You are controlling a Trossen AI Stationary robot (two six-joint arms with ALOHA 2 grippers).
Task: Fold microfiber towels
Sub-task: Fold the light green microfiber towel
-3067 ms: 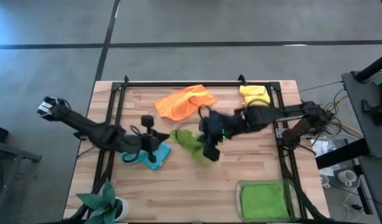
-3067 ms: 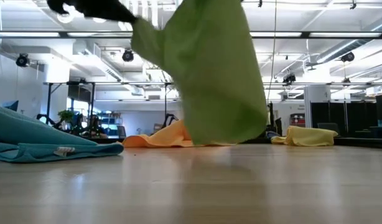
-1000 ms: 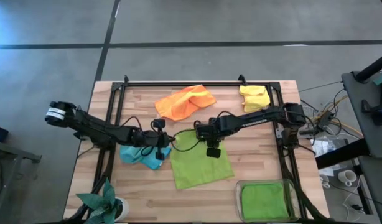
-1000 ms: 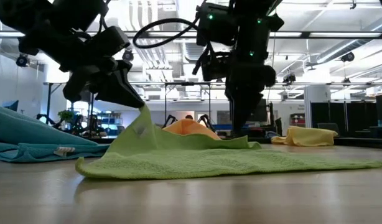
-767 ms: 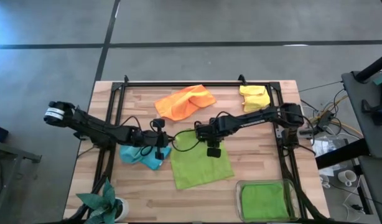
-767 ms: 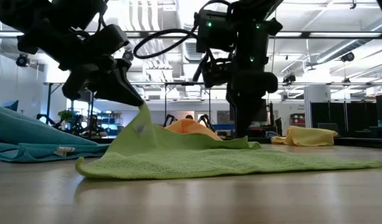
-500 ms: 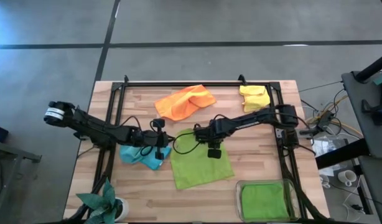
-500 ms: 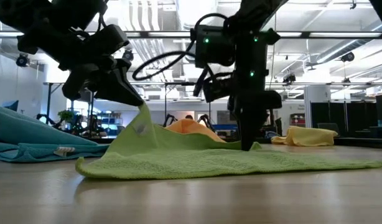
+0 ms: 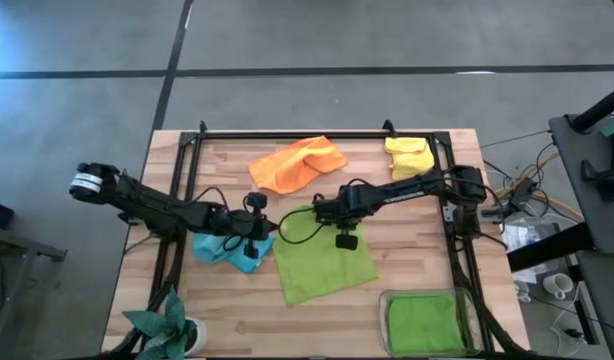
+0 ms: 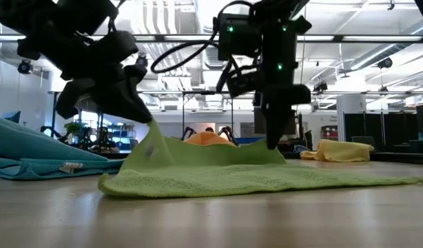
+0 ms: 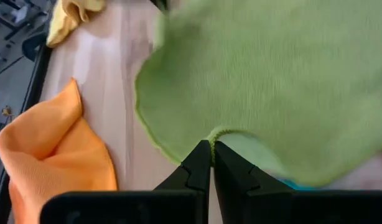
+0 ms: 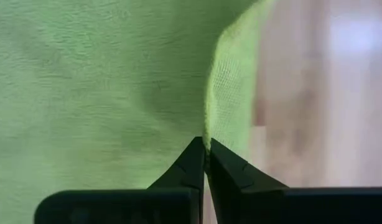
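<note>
Your two arms [image 9: 167, 208] are dark, slim and jointed; the left one ends in a white-and-black cap [image 9: 84, 181] at the frame's left. Black cables [image 10: 187, 49] loop off the wrists, where small green lights [image 10: 231, 29] glow. Your fingers [image 11: 197, 168] are black, tapering wedges.

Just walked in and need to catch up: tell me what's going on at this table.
Both arms are working one yellow-green towel spread mid-table. The left hand is shut on its far-left corner, the right hand shut on its far-right corner, both corners lifted slightly. The fold is not made yet.
</note>
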